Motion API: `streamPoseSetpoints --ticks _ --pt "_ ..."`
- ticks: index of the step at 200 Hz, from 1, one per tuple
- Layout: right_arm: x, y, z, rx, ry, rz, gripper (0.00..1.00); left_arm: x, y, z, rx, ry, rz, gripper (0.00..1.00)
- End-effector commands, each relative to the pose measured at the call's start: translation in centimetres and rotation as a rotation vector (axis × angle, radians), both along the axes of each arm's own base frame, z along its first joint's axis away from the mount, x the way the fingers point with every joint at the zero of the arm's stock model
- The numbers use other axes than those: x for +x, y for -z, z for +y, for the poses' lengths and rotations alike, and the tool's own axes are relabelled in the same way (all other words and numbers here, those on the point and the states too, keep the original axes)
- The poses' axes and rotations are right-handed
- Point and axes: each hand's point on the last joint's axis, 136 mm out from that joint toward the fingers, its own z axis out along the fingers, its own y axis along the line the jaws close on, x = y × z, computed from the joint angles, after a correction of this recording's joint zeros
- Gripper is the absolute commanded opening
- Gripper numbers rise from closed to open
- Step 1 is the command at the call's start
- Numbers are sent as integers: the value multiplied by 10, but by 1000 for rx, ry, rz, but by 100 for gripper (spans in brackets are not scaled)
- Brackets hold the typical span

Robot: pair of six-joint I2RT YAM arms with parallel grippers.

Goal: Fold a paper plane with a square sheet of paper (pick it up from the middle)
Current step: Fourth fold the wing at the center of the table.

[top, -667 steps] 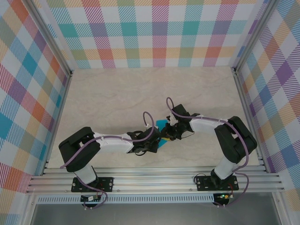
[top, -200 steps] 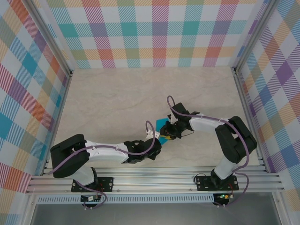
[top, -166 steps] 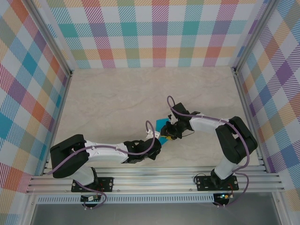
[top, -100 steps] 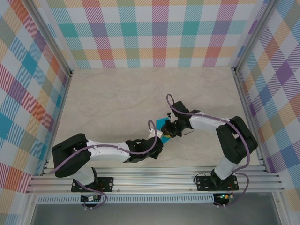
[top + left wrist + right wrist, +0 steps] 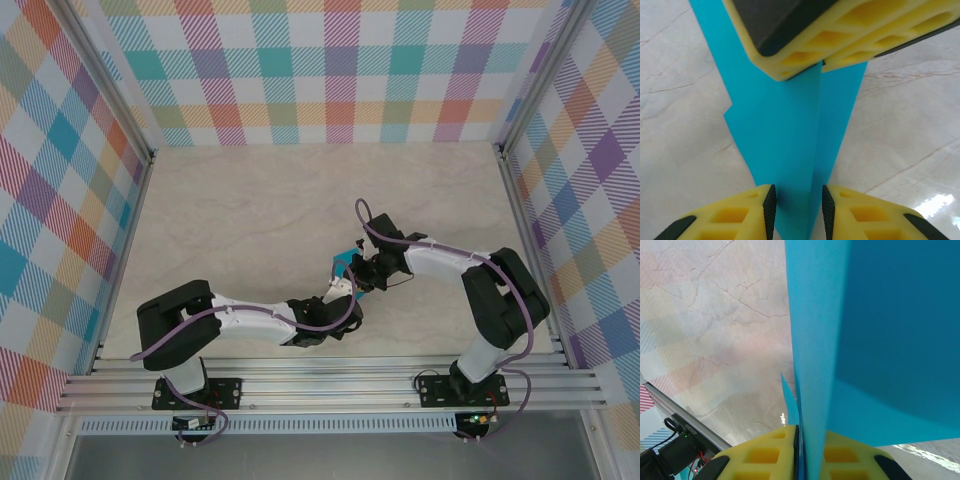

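I have the teal paper (image 5: 790,130) folded lengthwise into a narrow strip with a sharp centre crease. Its long axis runs straight out from the left gripper (image 5: 797,205), and the right gripper (image 5: 820,65) comes in from the side at an angle across it. From overhead the paper (image 5: 343,263) hangs above the table (image 5: 250,220) between the left gripper (image 5: 347,285) and the right gripper (image 5: 361,273), just past both sets of fingertips. The right gripper (image 5: 799,440) is clenched on the paper. Its yellow fingers meet with the sheet (image 5: 880,340) running out of the seam between them, standing on edge and spreading wide ahead of the jaws. The left jaws stand partly apart with the near end of the strip between the pads (image 5: 770,205). I cannot tell whether they pinch it or merely straddle it. On the side of the strip left of the crease, the edge has a small step where one layer ends. Below the paper is bare marbled tabletop (image 5: 685,125). Plaid walls (image 5: 340,70) enclose the cell beyond the grippers, and an aluminium rail (image 5: 330,385) runs behind them at the arm bases.
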Motion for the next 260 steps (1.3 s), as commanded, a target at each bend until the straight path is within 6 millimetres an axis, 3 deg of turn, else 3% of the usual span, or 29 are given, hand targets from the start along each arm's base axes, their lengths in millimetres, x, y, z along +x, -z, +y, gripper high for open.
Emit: streamPoseSetpoints --ticks 1,54,87,152,206,260 --pt "0 -8 5 24 -21 2 13 2 -3 0 28 -22 -41 31" --pt "1 -10 7 28 -24 2 15 2 -5 -2 25 -14 -54 17" --pt "2 -10 3 10 -18 -5 21 1 -3 -1 27 -11 -52 11" --pt "4 -11 -6 -27 -14 -20 29 -2 -1 1 -42 -21 -23 8" --pt "3 -28 -11 -13 -10 -81 51 -3 1 0 -218 12 80 8" --pt "-4 -38 -17 3 -8 -119 56 -4 2 -1 -322 41 163 8"
